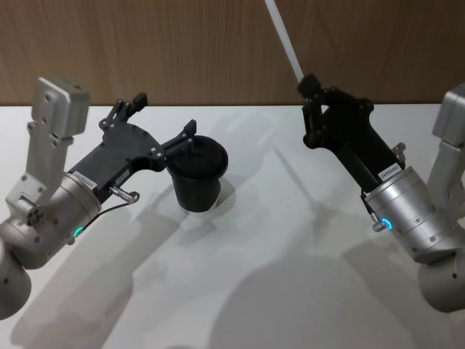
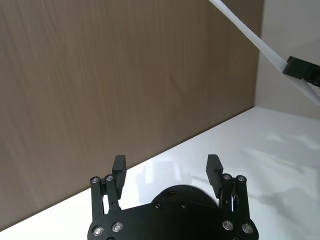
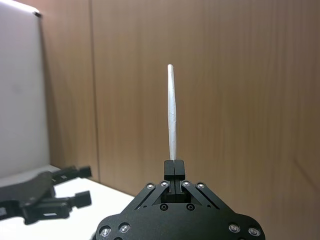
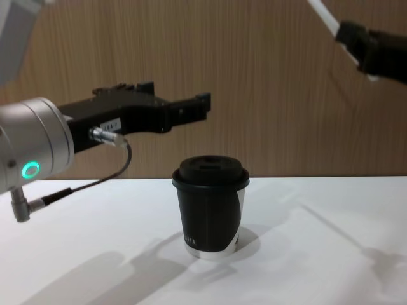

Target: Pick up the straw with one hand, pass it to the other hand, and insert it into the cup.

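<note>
On the left side, the left pincer (image 1: pixel 164 113) hangs in the air with its two fingers spread wide and nothing between them; the left wrist view shows the gap between the fingers clearly. In the chest view this pincer (image 4: pixel 175 95) is above the cup (image 4: pixel 210 216) and a little to its left, and it does not touch the cup. The cup stands upright on the white bench (image 4: pixel 318 254), a bit left of the middle, with its black domed lid (image 4: pixel 210 168) on it. More to the right, well apart from the cup and higher than it, the right pincer (image 1: pixel 309 83) is lifted up in front of the wooden wall (image 1: pixel 182 43). Its fingers are pressed together on the straw (image 1: pixel 287 47), near the lower end of the straw. The right wrist view shows the white straw (image 3: pixel 172 115) coming straight out from between the closed fingertips. In the head view the straw leans to the upper left and goes out at the top edge. The straw is in the air, not in the cup and not on the bench.
</note>
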Motion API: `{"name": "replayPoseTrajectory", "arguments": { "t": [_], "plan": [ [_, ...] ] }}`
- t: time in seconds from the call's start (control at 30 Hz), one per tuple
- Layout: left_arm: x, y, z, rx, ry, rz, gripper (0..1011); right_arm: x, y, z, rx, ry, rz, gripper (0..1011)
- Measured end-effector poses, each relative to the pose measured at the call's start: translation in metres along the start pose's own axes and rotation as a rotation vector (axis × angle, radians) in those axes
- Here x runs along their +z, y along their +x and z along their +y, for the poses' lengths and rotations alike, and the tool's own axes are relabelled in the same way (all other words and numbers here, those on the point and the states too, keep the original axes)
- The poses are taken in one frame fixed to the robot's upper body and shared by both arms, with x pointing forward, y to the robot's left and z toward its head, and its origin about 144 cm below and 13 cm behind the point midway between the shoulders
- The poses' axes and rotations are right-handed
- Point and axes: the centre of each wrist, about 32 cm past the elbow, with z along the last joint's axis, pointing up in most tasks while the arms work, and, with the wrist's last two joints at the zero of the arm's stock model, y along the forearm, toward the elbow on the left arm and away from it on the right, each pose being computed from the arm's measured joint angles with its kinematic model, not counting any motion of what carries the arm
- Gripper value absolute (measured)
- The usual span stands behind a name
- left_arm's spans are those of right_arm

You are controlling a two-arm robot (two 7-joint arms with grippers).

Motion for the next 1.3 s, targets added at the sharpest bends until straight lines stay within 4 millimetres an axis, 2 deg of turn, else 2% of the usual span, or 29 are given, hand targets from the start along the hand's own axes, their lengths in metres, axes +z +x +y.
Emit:
{"name": "replayPoseTrajectory", "arguments": {
  "t": [0.5,1.3],
  "plan": [
    [0.012,0.007,0.004,-0.135,-0.095,0.170,1003,0.010,-0.010,0.010,0.132,0.145,0.024,0],
    [0.021,0.019,-0.007,-0.277,-0.234,0.343,1002,0.013,-0.014,0.013,0.175,0.197,0.030,0]
  ]
}}
